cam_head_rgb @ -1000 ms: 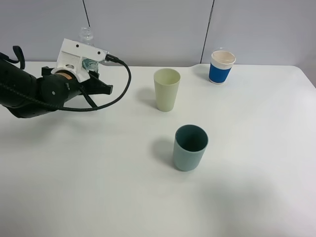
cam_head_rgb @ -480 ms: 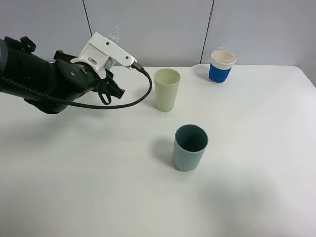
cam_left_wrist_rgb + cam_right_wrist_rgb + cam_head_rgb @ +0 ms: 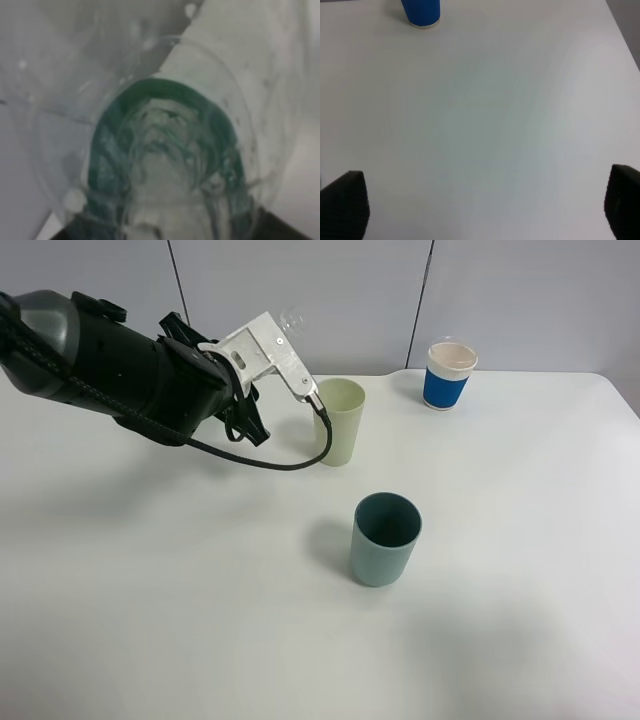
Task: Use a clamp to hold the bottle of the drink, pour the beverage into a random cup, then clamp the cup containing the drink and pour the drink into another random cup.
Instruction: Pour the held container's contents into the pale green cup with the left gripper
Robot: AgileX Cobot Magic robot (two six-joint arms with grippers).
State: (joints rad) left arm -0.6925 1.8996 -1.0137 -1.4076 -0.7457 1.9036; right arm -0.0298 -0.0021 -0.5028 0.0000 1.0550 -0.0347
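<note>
First pour: small clear ribbed plastic bottle (image 3: 165,150), held tilted by closed left tool (image 3: 252,410) at ten o'clock of tall pale yellow-green tumbler (image 3: 338,422); mouth to be carried over rim next.

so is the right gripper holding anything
No, the right wrist view shows the right gripper with its fingers wide apart and only the white table between them.
</note>
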